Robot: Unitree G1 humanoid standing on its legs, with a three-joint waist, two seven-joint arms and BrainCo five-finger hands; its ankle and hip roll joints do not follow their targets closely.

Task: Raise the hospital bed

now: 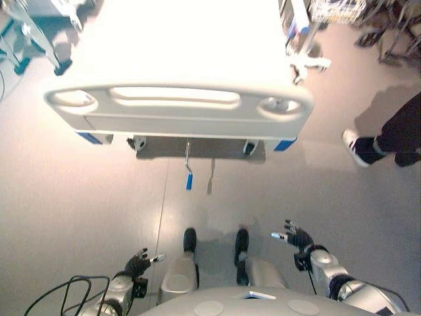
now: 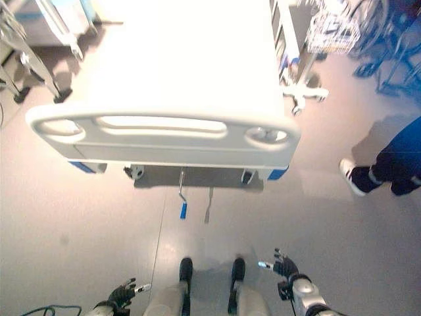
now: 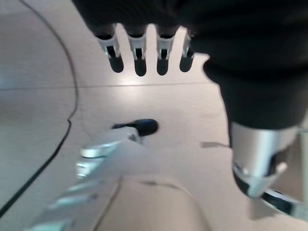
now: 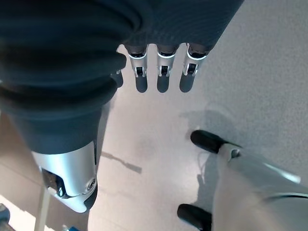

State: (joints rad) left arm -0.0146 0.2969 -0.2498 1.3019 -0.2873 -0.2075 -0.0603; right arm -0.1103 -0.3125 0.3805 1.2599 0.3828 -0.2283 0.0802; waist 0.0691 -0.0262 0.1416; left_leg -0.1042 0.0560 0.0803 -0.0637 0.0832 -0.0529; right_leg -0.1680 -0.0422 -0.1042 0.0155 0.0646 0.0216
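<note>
Both robot hands (left (image 1: 136, 264), right (image 1: 299, 237)) spread, empty, hospital bed (image 1: 177, 112) well ahead

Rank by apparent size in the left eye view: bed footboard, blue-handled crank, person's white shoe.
1. Bed footboard, by far the largest.
2. and 3. Blue-handled crank and person's white shoe look alike; not ranked.

Pale grey glossy floor (image 1: 79, 217); wire basket trolley (image 2: 332, 29) far right; person's leg (image 1: 395, 135) right.
</note>
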